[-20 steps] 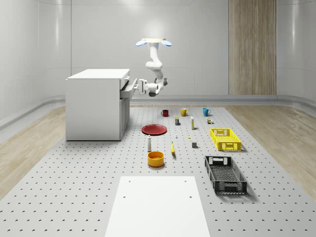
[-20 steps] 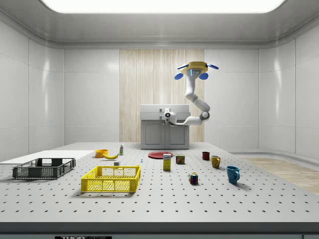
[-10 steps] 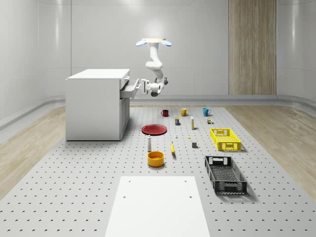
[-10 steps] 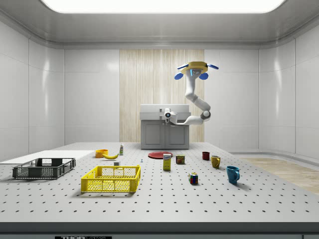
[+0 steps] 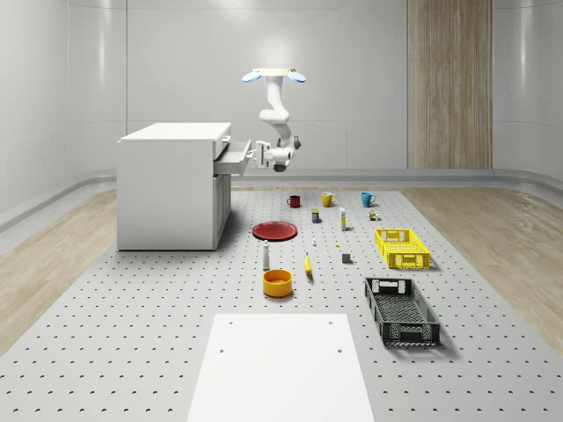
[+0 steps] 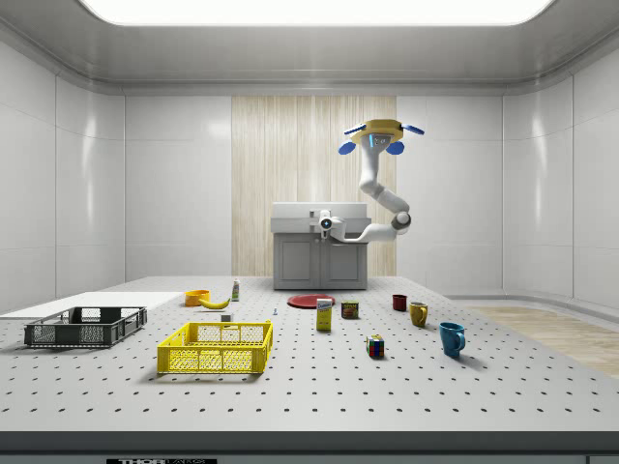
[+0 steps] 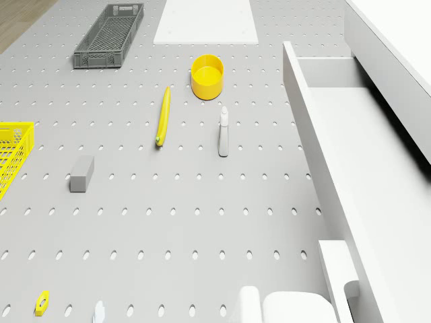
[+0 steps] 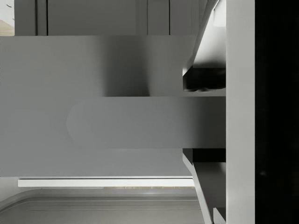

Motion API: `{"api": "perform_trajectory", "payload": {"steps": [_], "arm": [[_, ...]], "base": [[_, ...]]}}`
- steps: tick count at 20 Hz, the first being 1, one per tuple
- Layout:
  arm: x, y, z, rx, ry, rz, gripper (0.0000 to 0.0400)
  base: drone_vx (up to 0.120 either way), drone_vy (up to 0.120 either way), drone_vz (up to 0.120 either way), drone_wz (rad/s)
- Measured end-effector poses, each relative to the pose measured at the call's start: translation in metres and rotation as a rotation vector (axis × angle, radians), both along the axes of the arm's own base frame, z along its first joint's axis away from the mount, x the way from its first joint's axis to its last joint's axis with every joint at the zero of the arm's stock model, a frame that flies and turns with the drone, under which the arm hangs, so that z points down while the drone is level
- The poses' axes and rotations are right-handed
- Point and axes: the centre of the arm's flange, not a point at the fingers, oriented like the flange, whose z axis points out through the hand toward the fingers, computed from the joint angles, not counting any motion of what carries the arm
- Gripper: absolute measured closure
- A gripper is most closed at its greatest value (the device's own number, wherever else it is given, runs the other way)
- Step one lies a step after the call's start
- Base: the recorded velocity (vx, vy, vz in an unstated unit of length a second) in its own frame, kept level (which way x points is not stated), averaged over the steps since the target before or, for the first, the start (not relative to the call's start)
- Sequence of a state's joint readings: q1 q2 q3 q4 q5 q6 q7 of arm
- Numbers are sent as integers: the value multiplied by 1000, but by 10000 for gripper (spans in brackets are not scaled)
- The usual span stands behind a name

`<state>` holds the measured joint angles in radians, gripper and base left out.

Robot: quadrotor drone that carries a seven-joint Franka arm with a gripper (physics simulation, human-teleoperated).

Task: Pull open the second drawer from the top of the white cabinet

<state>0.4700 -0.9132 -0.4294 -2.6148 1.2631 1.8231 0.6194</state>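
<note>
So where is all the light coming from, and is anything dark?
Side view: a bright ceiling panel lights the room, and the yellow basket casts a soft shadow on the table. Whole-scene view: the black basket casts a shadow too. Wrist view: the drawer front is grey and shaded, with a black strip beside it.

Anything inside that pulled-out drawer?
The drawer looks bare as far as the drone view shows; its inner end lies hidden under the white cabinet.
</note>
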Motion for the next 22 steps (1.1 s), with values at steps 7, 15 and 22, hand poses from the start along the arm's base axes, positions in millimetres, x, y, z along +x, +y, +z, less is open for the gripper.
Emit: {"api": "perform_trajectory", "payload": {"steps": [7, 15, 22], "arm": [[0, -28, -1, 2, -1, 0, 273], [-1, -55, 2, -4, 6, -1, 256], [0, -73, 0, 5, -4, -1, 151]], "base": [[0, 0, 0, 0], [0, 0, 0, 0], [0, 46, 0, 0]]}}
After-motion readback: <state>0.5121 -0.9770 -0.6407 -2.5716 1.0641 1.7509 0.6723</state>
